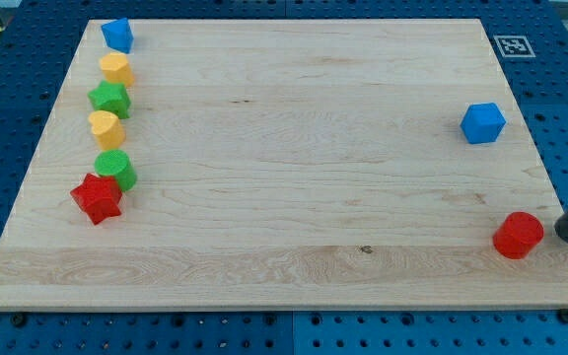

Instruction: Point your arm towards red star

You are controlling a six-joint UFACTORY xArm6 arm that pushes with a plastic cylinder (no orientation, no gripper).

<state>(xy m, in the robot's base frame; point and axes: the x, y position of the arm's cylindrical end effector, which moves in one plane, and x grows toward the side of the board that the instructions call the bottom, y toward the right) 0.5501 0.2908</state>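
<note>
The red star (97,198) lies near the view's left edge of the wooden board (294,148), at the lower end of a column of blocks, touching a green round block (116,170). My tip (566,234) is at the far right edge of the view, just right of a red round block (518,236), with a small gap between them. The tip is far from the red star, across the whole board.
Above the green round block the column holds a yellow block (105,128), a green block (110,99), a yellow block (116,69) and a blue block (117,35). A blue cube (483,122) sits at the right. A marker tag (514,45) is at the top right corner.
</note>
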